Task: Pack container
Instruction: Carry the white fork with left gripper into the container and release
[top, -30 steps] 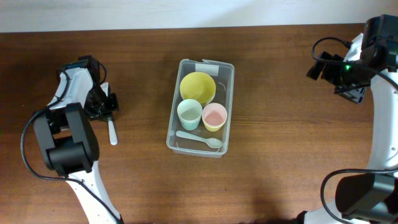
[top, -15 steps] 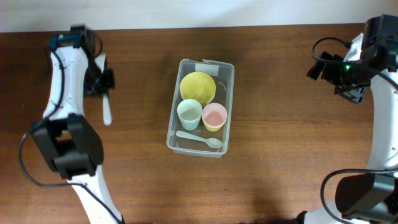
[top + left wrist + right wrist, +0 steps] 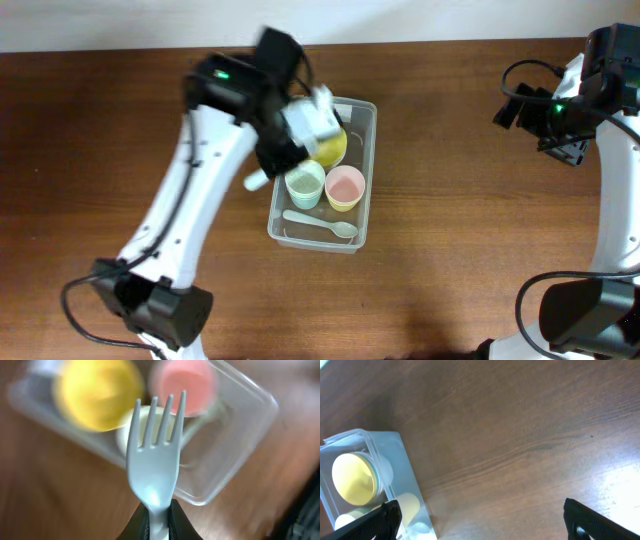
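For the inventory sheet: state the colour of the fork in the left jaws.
The fork is pale bluish white; the left wrist view shows it best.

Container: clear rectangular bin, rounded corners, upright, open-topped, mid-surface, long axis 12–6. Holds yellow bowl at 12, mint cup and pink cup mid, spoon at 6.

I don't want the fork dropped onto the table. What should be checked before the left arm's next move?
1. Grip: left gripper shut on the fork neck: ok.
2. Whole fork over the container: not ok, handle end seems outside the left wall.
3. Room inside: cannot tell; yellow bowl, green cup, pink cup and spoon fill most.
4. Cups upright: ok.
5. Right gripper clear: ok, open, far off.
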Robot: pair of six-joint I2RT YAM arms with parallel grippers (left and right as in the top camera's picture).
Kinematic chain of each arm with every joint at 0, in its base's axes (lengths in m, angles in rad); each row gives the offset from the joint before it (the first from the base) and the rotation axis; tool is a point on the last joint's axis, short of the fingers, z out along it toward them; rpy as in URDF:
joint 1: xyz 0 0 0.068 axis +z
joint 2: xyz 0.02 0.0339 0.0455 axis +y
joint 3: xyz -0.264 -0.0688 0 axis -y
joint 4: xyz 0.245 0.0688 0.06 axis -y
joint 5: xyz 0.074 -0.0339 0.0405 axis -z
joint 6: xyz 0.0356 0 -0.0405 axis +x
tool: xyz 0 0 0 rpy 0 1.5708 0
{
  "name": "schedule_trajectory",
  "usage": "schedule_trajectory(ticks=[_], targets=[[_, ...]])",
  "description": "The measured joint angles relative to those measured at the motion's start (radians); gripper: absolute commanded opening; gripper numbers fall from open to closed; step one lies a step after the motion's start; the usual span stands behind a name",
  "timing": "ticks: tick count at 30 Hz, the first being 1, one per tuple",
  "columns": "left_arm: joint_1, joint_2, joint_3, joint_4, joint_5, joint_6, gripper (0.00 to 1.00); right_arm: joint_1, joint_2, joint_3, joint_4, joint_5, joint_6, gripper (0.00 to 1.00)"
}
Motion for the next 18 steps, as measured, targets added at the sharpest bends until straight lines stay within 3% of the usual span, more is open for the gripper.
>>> schedule_trajectory(ticks=[8,13,14,18], targets=[[-0.093,0.021,-0.321,0.160,0.019,0.311,0.01,0.000,0.000,0.000,0.000,0.000,0.000,0.99],[-0.110,0.028,-0.383,0.218,0.018,0.372,0.01,0.000,0.000,0.000,0.000,0.000,0.000,0.99],[-0.111,0.028,-0.388,0.233,0.018,0.377,0.07,0.000,0.000,0.000,0.000,0.000,0.000,0.99],[-0.110,0.028,-0.406,0.316,0.019,0.396,0.09,0.000,0.000,0.000,0.000,0.000,0.000,0.99]])
